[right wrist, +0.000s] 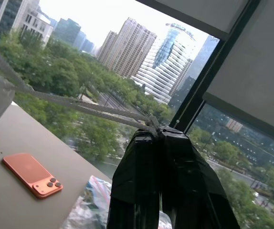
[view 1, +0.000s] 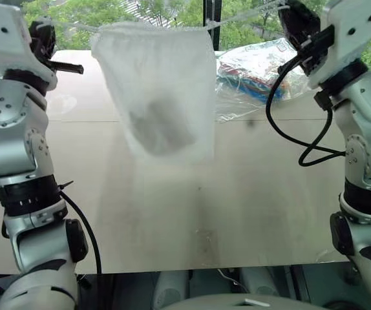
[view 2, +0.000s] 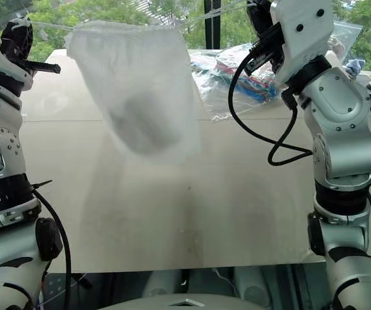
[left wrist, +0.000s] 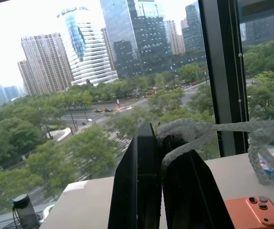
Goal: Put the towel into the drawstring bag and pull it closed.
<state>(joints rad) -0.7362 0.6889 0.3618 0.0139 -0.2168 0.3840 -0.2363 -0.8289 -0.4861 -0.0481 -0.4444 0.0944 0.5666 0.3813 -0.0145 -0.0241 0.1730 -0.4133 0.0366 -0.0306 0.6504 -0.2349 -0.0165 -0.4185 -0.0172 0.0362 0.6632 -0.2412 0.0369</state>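
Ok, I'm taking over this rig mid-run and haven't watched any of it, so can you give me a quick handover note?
Left claw: shut on the bag's left cord.
Right claw: shut on the right cord.
The drawstring bag hangs in the air between the two claws, above the table. A dark lump inside it is likely the towel.
Done: towel bagged, both cords gripped and stretched taut.
Left: the mouth looks only partly gathered, so pull the cords further apart, then set the bag down.

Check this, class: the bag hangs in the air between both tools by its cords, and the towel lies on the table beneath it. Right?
Not quite. The towel is inside the bag, a dark lump through the fabric in the left eye view. The bag does hang by its cords between the left tool and right tool.
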